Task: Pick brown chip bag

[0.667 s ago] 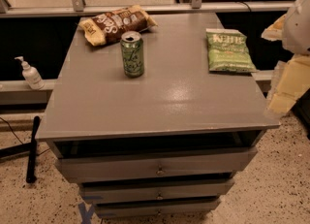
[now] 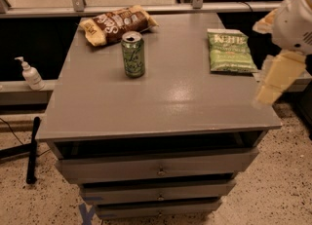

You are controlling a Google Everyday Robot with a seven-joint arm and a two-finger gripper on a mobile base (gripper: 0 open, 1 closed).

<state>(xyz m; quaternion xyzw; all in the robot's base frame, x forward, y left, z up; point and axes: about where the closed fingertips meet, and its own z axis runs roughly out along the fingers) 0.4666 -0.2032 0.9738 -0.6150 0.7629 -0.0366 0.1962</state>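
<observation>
The brown chip bag [image 2: 117,24] lies at the far left of the grey cabinet top [image 2: 161,97]. It is dark brown with tan-yellow ends and white lettering. A green can [image 2: 133,53] stands upright just in front of it. My gripper [image 2: 274,80] hangs from the white arm at the right edge of the view, over the cabinet's right front corner. It is far from the brown bag and holds nothing that I can see.
A green Kettle chip bag [image 2: 229,49] lies flat at the right of the top, near my gripper. The cabinet has drawers [image 2: 158,170] below. A white pump bottle [image 2: 30,74] stands on a ledge at the left. A glass railing runs behind.
My gripper has moved slightly left at the right edge. The bags and the can have not moved.
</observation>
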